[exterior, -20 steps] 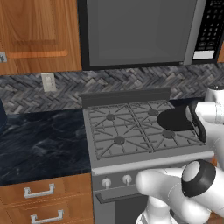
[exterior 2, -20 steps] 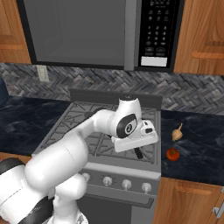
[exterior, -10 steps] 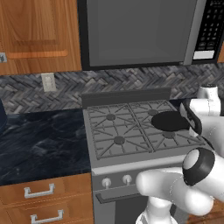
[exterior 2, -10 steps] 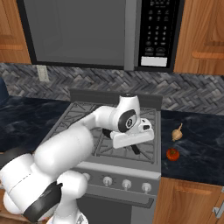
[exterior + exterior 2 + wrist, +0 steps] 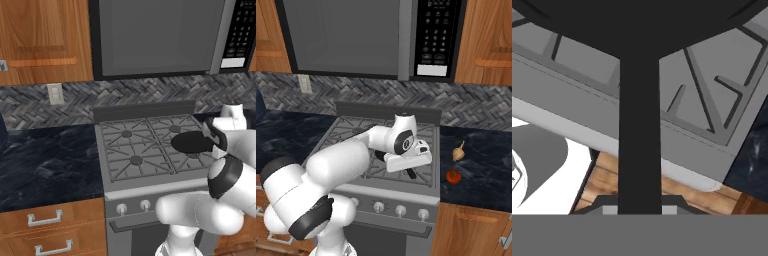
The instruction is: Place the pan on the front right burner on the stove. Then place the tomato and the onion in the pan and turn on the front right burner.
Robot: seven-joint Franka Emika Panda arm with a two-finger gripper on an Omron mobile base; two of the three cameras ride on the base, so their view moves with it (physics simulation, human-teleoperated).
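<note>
Round shallow black frying pan (image 5: 192, 142) is held over right side of grey steel gas stove (image 5: 131, 155). Small glossy red tomato (image 5: 453, 176) and pale tan onion (image 5: 458, 151) lie apart on dark countertop (image 5: 481, 165), right of stove.

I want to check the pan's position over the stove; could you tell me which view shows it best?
The left base view: the pan shows as a whole dark disc above the stove's right side. The right base view hides most of it behind the arm; the hand view shows its handle and near edge.
</note>
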